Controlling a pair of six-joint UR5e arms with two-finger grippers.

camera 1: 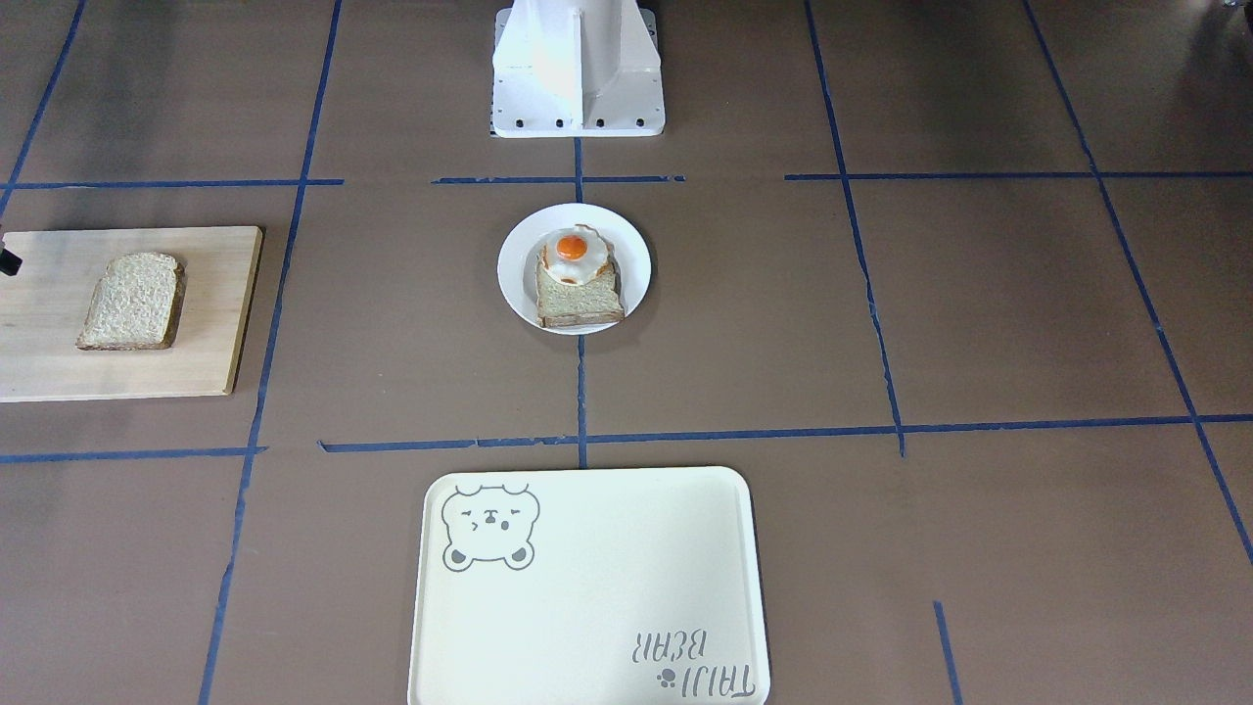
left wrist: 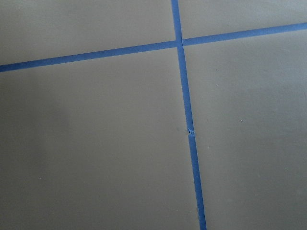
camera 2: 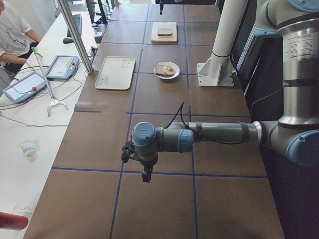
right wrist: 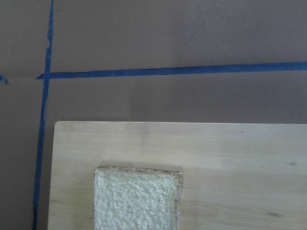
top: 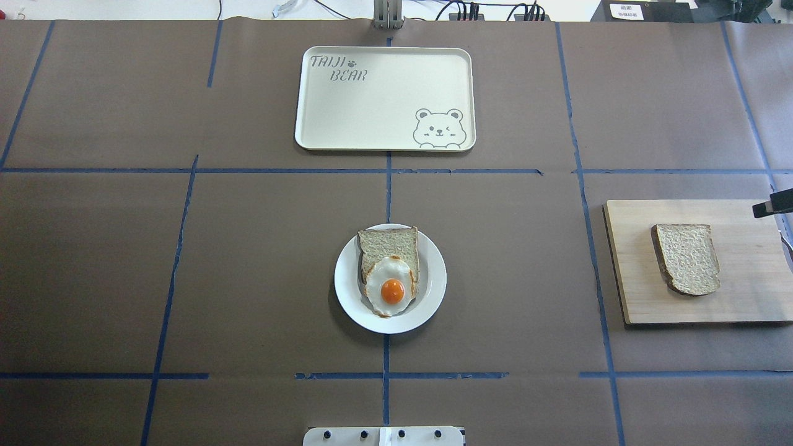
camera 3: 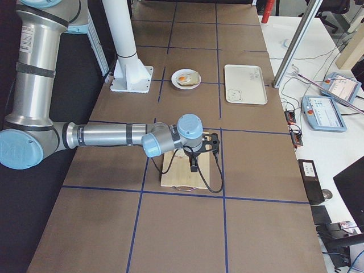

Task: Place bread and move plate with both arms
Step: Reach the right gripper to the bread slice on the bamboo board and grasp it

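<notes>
The bread (top: 686,258), a speckled wholemeal slice, lies on a wooden board (top: 743,291) at the table's right end; it also shows in the front view (camera 1: 130,302) and the right wrist view (right wrist: 136,199). The white plate (top: 347,291) sits mid-table and bears a paler toast slice (top: 389,243) with a fried egg (top: 390,288). My right gripper (camera 3: 194,166) hovers over the board's outer part; only a black bit of it shows in the overhead view (top: 771,205), so I cannot tell its state. My left gripper (camera 2: 145,174) hangs over bare table far to the left; I cannot tell its state.
A cream tray with a bear drawing (top: 384,99) lies beyond the plate on the far side of the table. The white pedestal (camera 1: 578,69) stands at the robot's base. Blue tape lines (left wrist: 184,96) cross the brown table. An operator (camera 2: 12,30) sits at a side desk.
</notes>
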